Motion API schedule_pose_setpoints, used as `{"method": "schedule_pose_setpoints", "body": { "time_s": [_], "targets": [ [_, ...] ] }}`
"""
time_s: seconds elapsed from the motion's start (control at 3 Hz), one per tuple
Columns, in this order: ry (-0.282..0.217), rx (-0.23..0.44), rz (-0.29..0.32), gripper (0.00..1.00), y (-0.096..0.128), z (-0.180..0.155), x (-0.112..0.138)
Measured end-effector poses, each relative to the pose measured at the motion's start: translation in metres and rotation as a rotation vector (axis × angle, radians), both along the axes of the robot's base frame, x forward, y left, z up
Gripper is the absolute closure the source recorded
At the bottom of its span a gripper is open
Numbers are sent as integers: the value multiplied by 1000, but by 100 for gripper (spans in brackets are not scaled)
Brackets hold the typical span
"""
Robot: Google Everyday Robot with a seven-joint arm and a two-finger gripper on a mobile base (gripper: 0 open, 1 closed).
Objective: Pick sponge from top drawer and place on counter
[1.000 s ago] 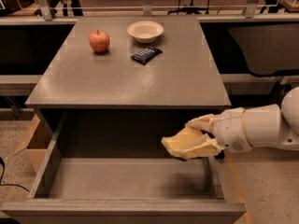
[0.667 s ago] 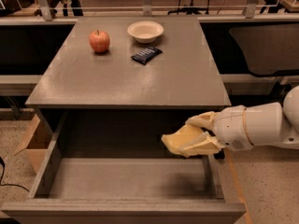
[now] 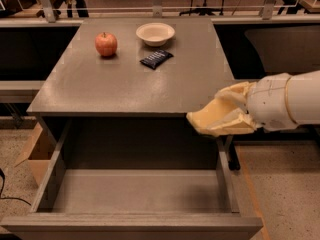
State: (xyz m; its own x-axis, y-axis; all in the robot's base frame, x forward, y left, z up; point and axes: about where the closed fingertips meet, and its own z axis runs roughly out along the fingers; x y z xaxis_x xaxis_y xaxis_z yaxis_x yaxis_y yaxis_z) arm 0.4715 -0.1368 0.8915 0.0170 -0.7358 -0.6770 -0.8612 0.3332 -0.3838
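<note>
The top drawer (image 3: 140, 191) stands pulled open below the counter (image 3: 125, 79), and its flat bottom is bare. My gripper (image 3: 222, 115) comes in from the right on a white arm and is shut on the pale-yellow sponge (image 3: 201, 123). It holds the sponge in the air above the drawer's right side, a little higher than the counter's front right edge. The sponge touches neither the drawer nor the counter top.
On the counter's far part are a red apple (image 3: 106, 44), a white bowl (image 3: 155, 33) and a dark snack packet (image 3: 156, 59). A cardboard box (image 3: 35, 151) sits on the floor left of the cabinet. A railing runs behind the counter.
My gripper has lifted the sponge from low over the drawer's right side up to a little above the height of the counter's front edge.
</note>
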Motion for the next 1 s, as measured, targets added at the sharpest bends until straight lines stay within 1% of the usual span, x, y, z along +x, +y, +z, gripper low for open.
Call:
{"method": "schedule_pose_setpoints", "body": {
  "time_s": [0.33, 0.67, 1.0],
  "targets": [
    [-61, -46, 12, 100, 1, 36, 16],
    [-84, -59, 24, 100, 5, 57, 52],
    [-93, -42, 35, 100, 14, 65, 107]
  ]
}}
